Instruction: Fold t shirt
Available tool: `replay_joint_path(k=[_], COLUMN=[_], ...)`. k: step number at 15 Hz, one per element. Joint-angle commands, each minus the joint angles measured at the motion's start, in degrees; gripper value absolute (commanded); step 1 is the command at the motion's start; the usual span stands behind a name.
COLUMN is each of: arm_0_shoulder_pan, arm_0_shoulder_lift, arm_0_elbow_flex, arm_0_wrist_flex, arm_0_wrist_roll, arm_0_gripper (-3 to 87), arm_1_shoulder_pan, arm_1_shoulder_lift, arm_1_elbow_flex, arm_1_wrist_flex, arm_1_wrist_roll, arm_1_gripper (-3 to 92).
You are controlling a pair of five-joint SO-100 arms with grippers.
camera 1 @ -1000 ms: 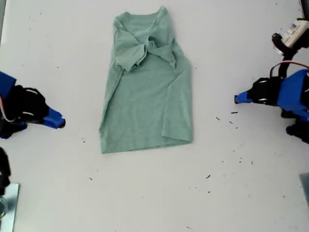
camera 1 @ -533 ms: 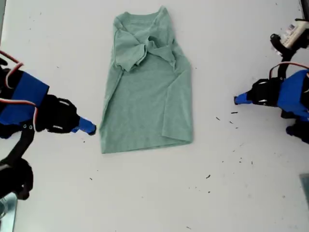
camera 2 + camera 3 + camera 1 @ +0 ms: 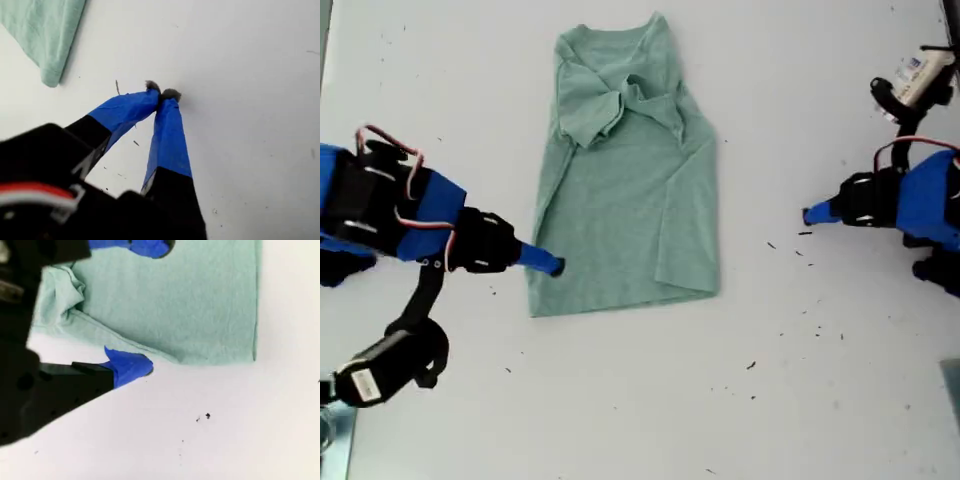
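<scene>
T shirt [image 3: 625, 170] below open fingers [image 3: 131, 365]

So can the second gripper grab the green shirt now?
Probably yes: my second gripper is open right at the t shirt's edge, one finger over the cloth and one beside it, with nothing in the way.
</scene>
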Motion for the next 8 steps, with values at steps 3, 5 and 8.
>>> replay_joint_path(k=[3,5,8], arm_0_shoulder_pan=[-3.3,-4.0,-2.7], arm_0_shoulder_lift=[-6.2,-12.4,-16.8], arm_0_elbow_flex=[13.4,15.4,15.9], arm_0_wrist_flex=[-17.1,-23.7,-29.6], arm_0_wrist_roll=[1.6,1.8,-0.9], arm_0_gripper=[30.7,25.0,-0.1], arm_1_shoulder_pan=[-2.5,-3.4,-3.6], arm_1_shoulder_lift=[0.7,0.7,0.6], arm_1_elbow_flex=[2.4,2.4,2.4], arm_1_wrist_flex=[-0.5,-0.5,-0.5], arm_1_wrist_roll=[1.6,1.4,1.1], arm_1_gripper=[1.9,1.9,1.9])
